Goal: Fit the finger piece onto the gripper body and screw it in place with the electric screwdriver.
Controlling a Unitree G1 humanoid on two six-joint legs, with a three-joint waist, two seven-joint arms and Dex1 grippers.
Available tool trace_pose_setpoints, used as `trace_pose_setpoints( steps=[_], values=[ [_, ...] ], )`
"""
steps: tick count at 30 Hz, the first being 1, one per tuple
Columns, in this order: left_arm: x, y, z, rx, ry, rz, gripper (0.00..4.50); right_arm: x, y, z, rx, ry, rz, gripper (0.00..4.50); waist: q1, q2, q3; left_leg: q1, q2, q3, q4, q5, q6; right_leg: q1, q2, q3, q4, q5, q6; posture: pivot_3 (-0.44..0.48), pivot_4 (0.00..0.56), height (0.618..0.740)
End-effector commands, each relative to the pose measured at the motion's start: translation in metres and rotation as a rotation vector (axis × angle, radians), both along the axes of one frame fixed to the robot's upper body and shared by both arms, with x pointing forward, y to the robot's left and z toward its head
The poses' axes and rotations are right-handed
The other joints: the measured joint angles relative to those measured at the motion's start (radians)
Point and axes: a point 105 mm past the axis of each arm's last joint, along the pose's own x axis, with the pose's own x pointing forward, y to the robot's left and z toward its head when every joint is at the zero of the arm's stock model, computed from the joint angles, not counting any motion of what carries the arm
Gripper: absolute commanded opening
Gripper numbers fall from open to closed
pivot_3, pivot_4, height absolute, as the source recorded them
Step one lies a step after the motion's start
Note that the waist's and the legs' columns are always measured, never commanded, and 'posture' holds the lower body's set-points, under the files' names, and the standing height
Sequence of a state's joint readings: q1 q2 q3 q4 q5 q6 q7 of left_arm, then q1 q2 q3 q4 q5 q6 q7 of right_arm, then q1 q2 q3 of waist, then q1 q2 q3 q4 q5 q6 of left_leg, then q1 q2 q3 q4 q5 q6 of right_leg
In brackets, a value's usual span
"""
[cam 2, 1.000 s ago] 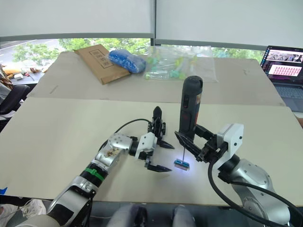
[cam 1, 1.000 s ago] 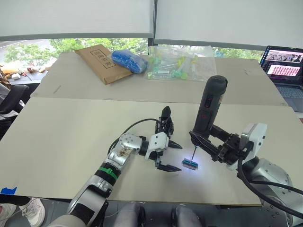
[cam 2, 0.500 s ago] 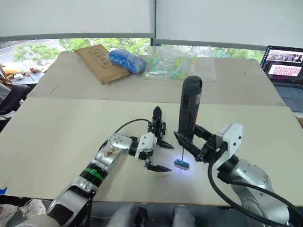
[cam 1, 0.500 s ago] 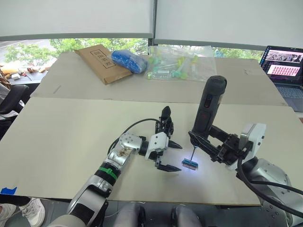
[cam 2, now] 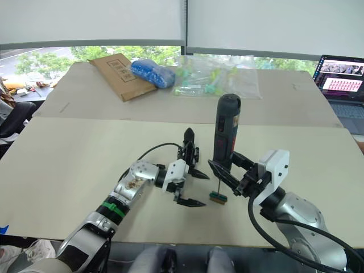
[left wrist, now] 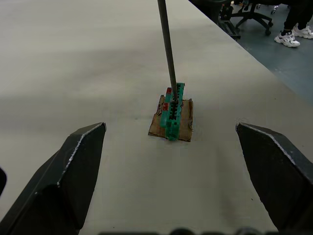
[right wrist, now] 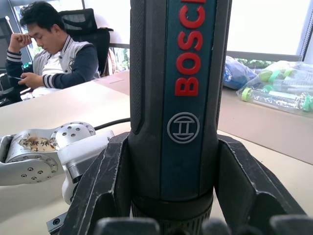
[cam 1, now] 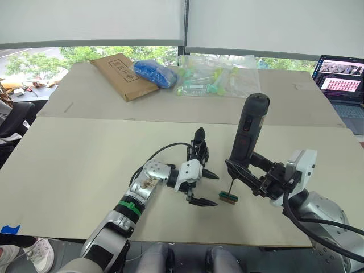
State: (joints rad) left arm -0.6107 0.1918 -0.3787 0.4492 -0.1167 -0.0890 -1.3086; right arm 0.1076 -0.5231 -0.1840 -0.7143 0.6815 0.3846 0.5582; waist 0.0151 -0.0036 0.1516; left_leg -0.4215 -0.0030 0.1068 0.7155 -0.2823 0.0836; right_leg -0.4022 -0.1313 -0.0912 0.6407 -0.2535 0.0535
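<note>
The electric screwdriver stands nearly upright over the near table, leaning slightly, its thin metal bit pointing down into the small green-and-brown block. The left wrist view shows the bit's tip meeting the top of the green part of the block, which sits on a brown base flat on the table. The right gripper is clamped around the lower part of the screwdriver's barrel; the right wrist view shows its two black fingers pressed against either side of the tool just under the red lettering.

Just beside the block, on the side away from the right arm, the left gripper rests low over the table with its two fingers spread wide, holding nothing. The block lies in line with the gap between them, clear of both fingertips. The gripper body stands just behind the left gripper, farther from the block, a pointed black finger sticking up from it. The finger piece cannot be told apart as a separate part.

Well beyond the block, on the far table, lie a brown cardboard package, a blue bag and clear plastic bags with green and yellow contents. A laptop sits at that table's far right. A seated person shows behind the left arm in the right wrist view.
</note>
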Motion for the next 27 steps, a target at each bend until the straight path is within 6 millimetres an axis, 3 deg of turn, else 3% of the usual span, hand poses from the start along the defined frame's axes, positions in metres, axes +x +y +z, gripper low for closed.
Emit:
trace_pose_setpoints(
  steps=[1, 20, 27],
  values=[
    [-0.001, -0.004, 0.005, -0.014, -0.029, -0.019, 4.50, -0.008, 0.001, 0.015, -0.008, -0.078, 0.010, 1.95, 0.000, 0.000, 0.000, 0.000, 0.000, 0.000, 0.000, 0.000, 0.000, 0.000, 0.000, 0.000, 0.000, 0.000, 0.000, 0.000, 0.150, 0.740],
    [-0.001, -0.003, 0.006, -0.015, -0.028, -0.017, 4.50, -0.003, 0.000, 0.014, -0.011, -0.076, 0.004, 1.95, 0.000, 0.000, 0.000, 0.000, 0.000, 0.000, 0.000, 0.000, 0.000, 0.000, 0.000, 0.000, 0.000, 0.000, 0.000, 0.000, 0.150, 0.740],
    [-0.006, 0.010, 0.006, -0.016, 0.003, -0.009, 4.50, -0.008, 0.005, 0.022, -0.006, -0.100, 0.020, 1.95, -0.003, 0.000, 0.000, 0.000, 0.000, 0.000, 0.000, 0.000, 0.000, 0.000, 0.000, 0.000, 0.000, 0.000, 0.000, 0.000, 0.150, 0.740]
  ],
)
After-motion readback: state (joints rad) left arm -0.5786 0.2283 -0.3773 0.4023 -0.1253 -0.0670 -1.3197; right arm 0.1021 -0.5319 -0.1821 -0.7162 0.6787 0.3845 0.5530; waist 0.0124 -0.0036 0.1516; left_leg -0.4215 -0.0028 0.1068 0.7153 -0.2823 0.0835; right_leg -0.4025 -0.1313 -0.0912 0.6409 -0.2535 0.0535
